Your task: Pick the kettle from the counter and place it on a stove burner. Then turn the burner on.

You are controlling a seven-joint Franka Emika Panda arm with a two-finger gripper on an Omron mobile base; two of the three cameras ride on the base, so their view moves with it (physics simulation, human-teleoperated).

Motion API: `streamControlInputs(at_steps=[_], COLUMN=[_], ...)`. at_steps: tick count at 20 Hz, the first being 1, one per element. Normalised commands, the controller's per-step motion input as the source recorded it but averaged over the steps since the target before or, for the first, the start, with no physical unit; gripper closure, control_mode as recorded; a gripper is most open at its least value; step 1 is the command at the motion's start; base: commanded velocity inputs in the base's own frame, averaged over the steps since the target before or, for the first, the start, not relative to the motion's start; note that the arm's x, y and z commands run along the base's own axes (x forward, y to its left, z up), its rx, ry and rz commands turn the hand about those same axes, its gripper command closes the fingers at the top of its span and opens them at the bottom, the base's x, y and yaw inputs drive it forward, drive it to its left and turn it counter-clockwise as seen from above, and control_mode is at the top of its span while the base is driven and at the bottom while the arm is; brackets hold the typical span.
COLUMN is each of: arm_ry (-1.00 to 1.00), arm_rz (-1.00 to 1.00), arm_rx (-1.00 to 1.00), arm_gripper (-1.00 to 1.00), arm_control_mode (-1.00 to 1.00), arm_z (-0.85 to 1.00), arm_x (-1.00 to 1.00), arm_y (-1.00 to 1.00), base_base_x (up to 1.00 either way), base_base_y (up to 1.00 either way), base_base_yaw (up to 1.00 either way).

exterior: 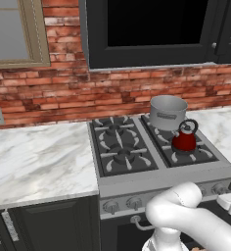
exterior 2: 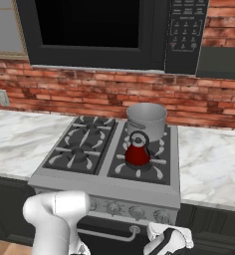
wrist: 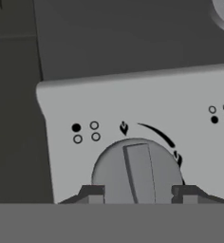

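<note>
Kettle (exterior: pixel 184 139) on burner (exterior: pixel 188 153), before pot (exterior: pixel 167 112)

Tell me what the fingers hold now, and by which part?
Fingers flank the stove knob on both sides; an actual grip cannot be told. The kettle sits free.

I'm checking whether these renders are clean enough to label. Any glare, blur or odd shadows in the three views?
Left base view: even, flat light, a small sheen on the red kettle, soft overall. Right base view: the same, with the steel pot evenly lit and casting hardly any shadow. Hand view: the knob looks slightly soft up close, dim grey, with no glare.
</note>
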Motion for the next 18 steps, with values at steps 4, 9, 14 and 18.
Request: streamControlInputs(at_steps=[4, 9, 14, 18], arm_ry=[-0.09, -0.11, -0.09, -0.13], arm_rz=[-0.01, -0.05, -0.01, -0.02], arm_rx=[0.00, 0.00, 0.00, 0.00], arm_gripper=[-1.00, -1.00, -1.00, -1.00], arm_control_mode=[-1.00, -1.00, -1.00, -1.00], arm_z=[0.00, 0.00, -0.01, 0.00], arm_x=[0.00, 0.00, 0.00, 0.00], arm_y=[0.00, 0.00, 0.00, 0.00], base_base_x=[0.00, 0.00, 0.00, 0.00], base_base_y=[0.00, 0.00, 0.00, 0.00], base_base_yaw=[0.00, 0.00, 0.00, 0.00])
